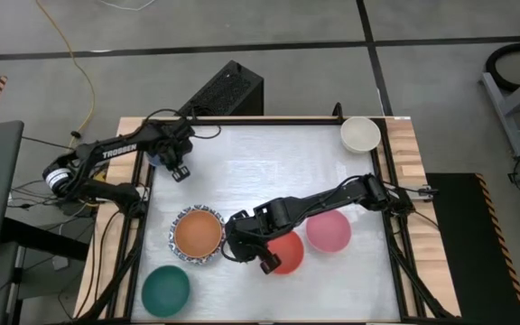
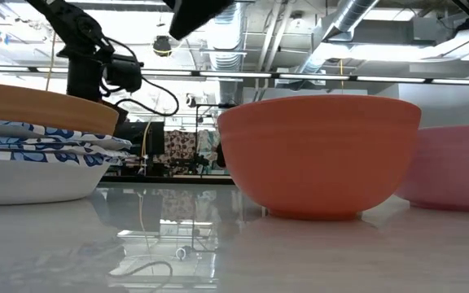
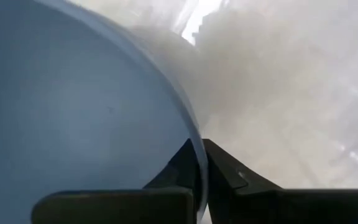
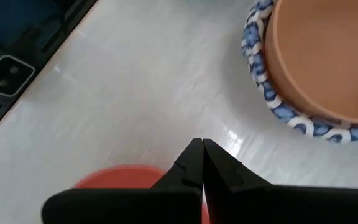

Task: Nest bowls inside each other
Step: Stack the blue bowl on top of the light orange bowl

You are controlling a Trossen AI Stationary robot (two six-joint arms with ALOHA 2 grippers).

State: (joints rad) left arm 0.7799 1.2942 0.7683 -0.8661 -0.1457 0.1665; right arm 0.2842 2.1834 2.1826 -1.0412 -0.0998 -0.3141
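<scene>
I am seeing my left gripper (image 3: 197,163) at the table's far left corner, clenching the rim of a plain blue round bowl (image 3: 73,106). My right gripper (image 4: 202,163) is hovering near the middle front with fingers pressed together, grasping nothing, between the red round bowl (image 1: 285,252) and the stack of white bowls with blue patterned rims (image 1: 184,255). An orange round bowl (image 1: 198,232) is sitting nested in that stack. The pink bowl (image 1: 329,230) is lying just right of the red one, the green bowl (image 1: 166,290) at near left, the cream bowl (image 1: 360,134) at far right.
</scene>
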